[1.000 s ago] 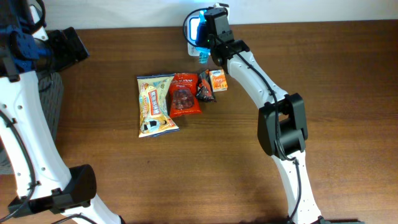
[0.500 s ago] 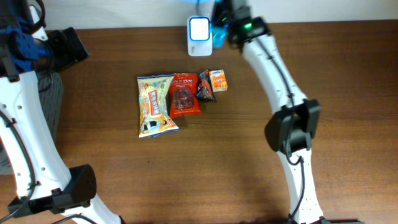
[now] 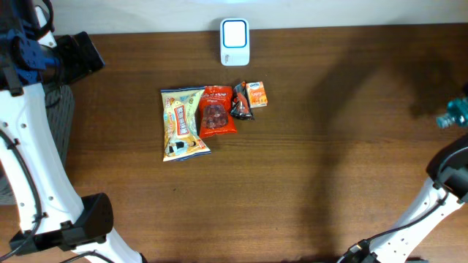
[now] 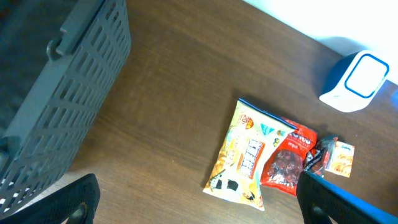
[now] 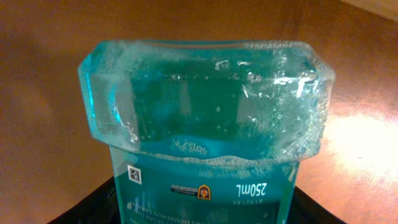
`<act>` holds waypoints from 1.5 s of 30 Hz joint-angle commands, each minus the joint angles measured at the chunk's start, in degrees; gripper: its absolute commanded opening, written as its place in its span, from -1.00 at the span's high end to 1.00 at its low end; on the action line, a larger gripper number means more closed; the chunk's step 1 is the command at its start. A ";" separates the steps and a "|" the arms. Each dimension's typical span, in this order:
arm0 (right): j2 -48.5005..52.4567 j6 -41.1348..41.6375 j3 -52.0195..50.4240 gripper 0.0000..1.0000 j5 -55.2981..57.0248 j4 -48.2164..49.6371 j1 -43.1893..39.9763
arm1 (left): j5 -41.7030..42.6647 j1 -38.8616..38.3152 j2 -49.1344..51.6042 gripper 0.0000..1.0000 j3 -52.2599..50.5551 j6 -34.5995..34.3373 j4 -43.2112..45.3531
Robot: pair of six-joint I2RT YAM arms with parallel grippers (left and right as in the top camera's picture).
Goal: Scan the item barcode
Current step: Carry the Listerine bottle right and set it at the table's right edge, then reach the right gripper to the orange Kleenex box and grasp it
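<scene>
A teal bottle [image 5: 205, 124] is pinched by the right pincer [image 5: 202, 208] over the surface [image 3: 292, 183]; the left pincer [image 4: 199, 202] is seen spread wide.

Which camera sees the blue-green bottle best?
The right wrist view. There the blue-green bottle fills the picture, close enough to see its label. The overhead view catches only a small blurry bit of it at the right edge. The left wrist view does not show it.

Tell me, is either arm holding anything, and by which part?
The right end effector holds a teal bottle by its labelled body, with the base pointing away from the wrist. The left end effector is open and empty.
</scene>
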 commanded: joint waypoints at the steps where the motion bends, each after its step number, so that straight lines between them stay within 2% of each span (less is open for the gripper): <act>1: -1.66 0.55 -8.17 -0.22 0.02 6.51 -3.43 | -0.39 0.13 -0.24 -0.98 0.04 0.48 -0.02; 4: -1.64 0.74 -13.03 -0.31 0.07 12.31 -5.66 | -0.39 0.13 -0.24 -0.98 0.04 0.50 -0.02; 7: -1.81 0.66 -12.83 -0.97 0.09 13.20 -6.88 | -0.39 0.13 -0.24 -0.98 0.04 0.50 -0.02; 9: -2.43 0.17 -11.72 -0.97 0.07 11.63 -6.97 | -0.39 0.13 -0.24 -0.98 0.02 0.48 -0.02; 13: -2.86 0.07 -1.66 -0.97 -0.48 0.13 -6.78 | -0.39 0.13 -0.24 -0.98 0.02 0.50 -0.02; 14: -2.86 0.04 -0.33 -0.96 -1.97 -2.80 -6.80 | -0.39 0.13 -0.24 -0.98 0.04 0.48 -0.02; 15: -2.86 0.07 -0.15 -0.79 -2.62 -4.81 -6.80 | -0.39 0.13 -0.24 -0.98 0.04 0.48 -0.02; 18: -2.75 -0.83 -0.35 0.03 -10.78 -10.99 -5.92 | -0.39 0.13 -0.24 -0.98 0.04 0.48 -0.02; 19: -2.75 -4.17 -0.35 0.10 -17.55 -11.74 -5.01 | -0.39 0.13 -0.24 -0.98 0.04 0.50 -0.02; 21: -2.75 -10.95 -0.35 0.07 -31.19 -12.79 -1.40 | -0.39 0.13 -0.24 -0.98 0.04 0.48 -0.02; 23: -2.75 -16.35 -0.35 -0.04 -36.59 -14.08 5.49 | -0.39 0.13 -0.24 -0.98 0.04 0.48 -0.02; 26: -2.75 -21.62 -0.35 -0.28 -37.16 -14.88 20.04 | -0.39 0.13 -0.24 -0.98 0.04 0.48 -0.02; 27: -2.75 -23.50 -0.35 -0.41 -36.85 -14.21 25.20 | -0.39 0.13 -0.24 -0.98 0.04 0.48 -0.02; 28: -2.73 -24.02 -0.35 -0.64 -34.75 -13.05 30.21 | -0.39 0.13 -0.24 -0.98 0.04 0.50 -0.02; 30: -2.69 -24.00 -0.35 -0.81 -28.33 -9.86 40.06 | -0.39 0.13 -0.24 -0.98 0.02 0.48 -0.02; 33: -2.19 -23.56 -0.35 -0.79 -23.56 -5.55 50.23 | -0.39 0.13 -0.24 -0.98 0.02 0.48 -0.02; 34: -1.46 -21.20 -0.39 -0.60 -23.56 -4.11 52.61 | -0.39 0.13 -0.24 -0.99 0.04 0.50 -0.02; 36: 0.22 -19.34 -0.96 -0.45 -23.71 -1.70 54.80 | -0.39 0.13 -0.24 -0.98 0.04 0.50 -0.02; 42: 6.36 -18.53 -1.27 -0.38 -26.99 0.00 55.49 | -0.39 0.13 -0.24 -0.98 0.04 0.48 -0.02; 45: 6.93 -18.49 -3.69 -0.15 -25.11 0.13 55.43 | -0.39 0.13 -0.24 -0.98 0.04 0.48 -0.02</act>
